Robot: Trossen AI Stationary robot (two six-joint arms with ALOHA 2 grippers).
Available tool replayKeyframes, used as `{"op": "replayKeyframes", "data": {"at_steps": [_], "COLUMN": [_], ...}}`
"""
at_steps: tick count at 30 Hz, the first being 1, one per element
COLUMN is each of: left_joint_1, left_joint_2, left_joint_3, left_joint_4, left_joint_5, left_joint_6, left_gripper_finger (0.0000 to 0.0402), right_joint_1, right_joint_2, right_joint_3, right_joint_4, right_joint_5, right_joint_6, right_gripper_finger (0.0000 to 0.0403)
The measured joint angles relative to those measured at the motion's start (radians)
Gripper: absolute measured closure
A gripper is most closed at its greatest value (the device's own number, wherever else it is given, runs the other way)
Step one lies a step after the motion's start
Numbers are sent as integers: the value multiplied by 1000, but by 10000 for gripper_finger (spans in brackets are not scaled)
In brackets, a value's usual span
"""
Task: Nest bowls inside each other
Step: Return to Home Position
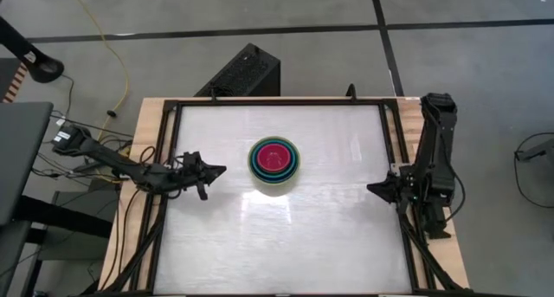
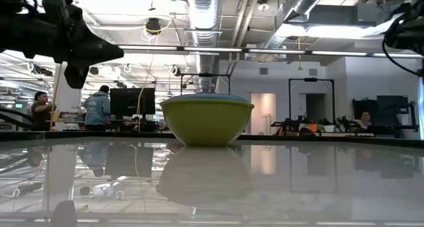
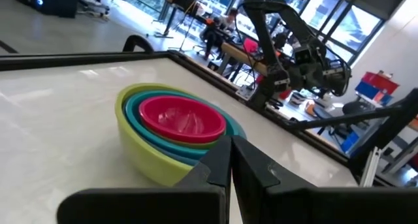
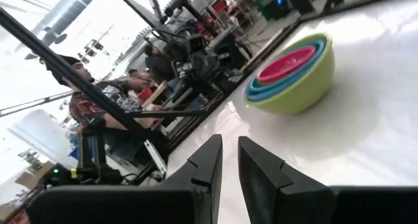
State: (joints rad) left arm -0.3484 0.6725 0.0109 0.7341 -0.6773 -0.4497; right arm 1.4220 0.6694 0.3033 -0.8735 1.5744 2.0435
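The stack of bowls (image 1: 275, 164) sits near the middle of the table (image 1: 260, 245), between the two arms and touched by neither. The olive-green bowl (image 2: 207, 121) is outermost and stands level on the glossy top. Blue, teal and green rims ring inward from it to the magenta-pink bowl (image 3: 183, 119) in the centre, so the nesting looks complete.

The left gripper (image 1: 221, 169) hangs to the left of the stack, near it but apart, and points at it. Its fingers are pressed almost together and hold nothing. The right gripper (image 1: 374, 189) waits well off by the table's right edge, its fingers also narrow (only a slim gap shows between them) and empty.

The bowls are probably thin, stiff plastic, so light and smooth-walled. On this shiny surface the stack would likely slide under a sideways nudge rather than tip. If it had to be moved, the best hold seems to be a pinch across the outer bowl's rim, because the curved wall below gives the fingers little purchase.
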Motion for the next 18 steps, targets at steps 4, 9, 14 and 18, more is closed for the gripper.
{"op": "replayKeyframes", "data": {"at_steps": [4,9,14,18], "left_joint_1": [13,30,42,43], "left_joint_2": [1,1,1,1], "left_joint_3": [0,-1,-2,-2], "left_joint_4": [-2,-7,-71,-147], "left_joint_5": [-1,-1,-28,-22], "left_joint_6": [-16,-19,-103,-172], "left_gripper_finger": [401,401,401,401], "right_joint_1": [-56,-98,-61,-34], "right_joint_2": [4,4,1,-41], "right_joint_3": [0,0,0,-14], "right_joint_4": [27,-140,-387,-468], "right_joint_5": [4,2,-13,-16], "right_joint_6": [-128,-115,12,11], "right_gripper_finger": [319,319,319,319]}}
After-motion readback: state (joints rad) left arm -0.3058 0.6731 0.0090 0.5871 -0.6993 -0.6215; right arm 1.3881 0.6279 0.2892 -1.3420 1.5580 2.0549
